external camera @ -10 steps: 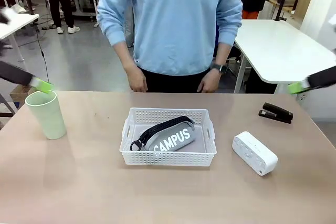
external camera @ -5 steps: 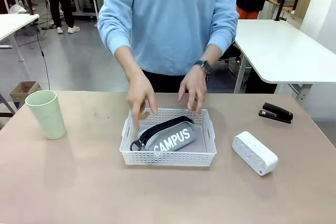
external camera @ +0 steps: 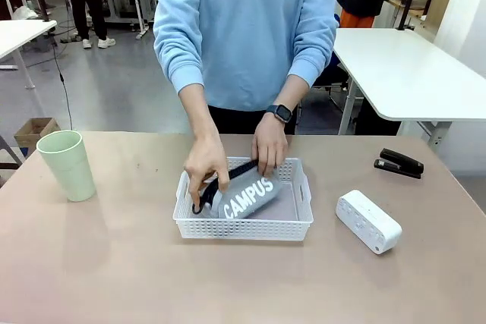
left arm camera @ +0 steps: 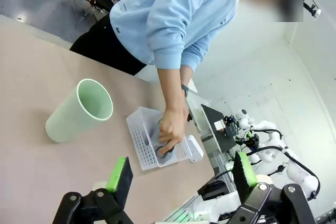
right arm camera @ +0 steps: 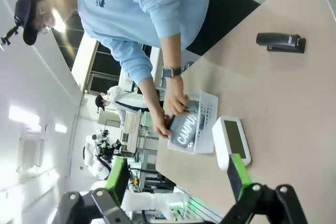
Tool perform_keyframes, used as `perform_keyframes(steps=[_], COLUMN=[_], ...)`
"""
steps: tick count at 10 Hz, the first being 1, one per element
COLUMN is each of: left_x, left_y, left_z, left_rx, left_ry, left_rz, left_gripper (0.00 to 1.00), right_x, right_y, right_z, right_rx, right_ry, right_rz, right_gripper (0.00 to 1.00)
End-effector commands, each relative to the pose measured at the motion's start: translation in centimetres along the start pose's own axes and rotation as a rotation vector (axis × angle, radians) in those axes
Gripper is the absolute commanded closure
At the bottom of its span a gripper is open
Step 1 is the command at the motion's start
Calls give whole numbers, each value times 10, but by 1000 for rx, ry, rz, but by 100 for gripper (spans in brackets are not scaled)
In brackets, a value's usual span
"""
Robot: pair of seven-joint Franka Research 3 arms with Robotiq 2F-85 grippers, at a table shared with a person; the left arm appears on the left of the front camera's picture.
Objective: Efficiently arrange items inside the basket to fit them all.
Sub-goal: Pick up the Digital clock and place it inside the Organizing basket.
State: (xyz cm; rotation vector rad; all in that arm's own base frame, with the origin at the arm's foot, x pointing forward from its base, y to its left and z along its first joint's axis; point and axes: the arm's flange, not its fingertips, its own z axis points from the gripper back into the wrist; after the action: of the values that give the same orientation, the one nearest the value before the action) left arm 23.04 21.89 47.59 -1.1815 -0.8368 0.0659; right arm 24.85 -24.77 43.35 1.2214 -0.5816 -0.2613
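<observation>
The white perforated basket (external camera: pixel 243 224) sits mid-table and holds the grey "CAMPUS" pouch (external camera: pixel 250 196), which a person's two hands (external camera: pixel 206 163) grip and tilt. The pale green cup (external camera: pixel 67 165) stands upright at the left. A white oblong box (external camera: pixel 367 221) lies right of the basket, and a small black object (external camera: pixel 399 163) rests farther right. In the left wrist view my left gripper (left arm camera: pixel 178 177) is open above the table, with the cup (left arm camera: pixel 80 110) and basket (left arm camera: pixel 140 141) beyond it. My right gripper (right arm camera: pixel 176 177) is open too, facing the white box (right arm camera: pixel 231 141), the pouch (right arm camera: pixel 186 128) and the black object (right arm camera: pixel 281 42).
The person in a light blue sweatshirt (external camera: pixel 247 28) stands at the table's far edge, leaning over the basket. White tables stand behind at left and right. Bare tabletop (external camera: pixel 114 263) lies in front of the basket and between it and the cup.
Both gripper tips have left the front view's sides. The person's hands came down from the far edge into the basket and took hold of the pouch, turning it more upright.
</observation>
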Motion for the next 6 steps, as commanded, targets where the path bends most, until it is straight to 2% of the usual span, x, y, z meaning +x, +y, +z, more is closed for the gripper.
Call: perform_keyframes(steps=[1, 6], left_x=[-4, -4], left_y=[-11, -11], left_z=[11, 11], left_rx=[1, 1], left_ry=[3, 3], left_rz=[-41, -41], left_gripper=[0, 0], right_x=[-3, -3], right_y=[17, 17], right_z=[5, 5], right_rx=[-14, -14], right_ry=[6, 6], right_rz=[49, 49], right_gripper=[0, 0])
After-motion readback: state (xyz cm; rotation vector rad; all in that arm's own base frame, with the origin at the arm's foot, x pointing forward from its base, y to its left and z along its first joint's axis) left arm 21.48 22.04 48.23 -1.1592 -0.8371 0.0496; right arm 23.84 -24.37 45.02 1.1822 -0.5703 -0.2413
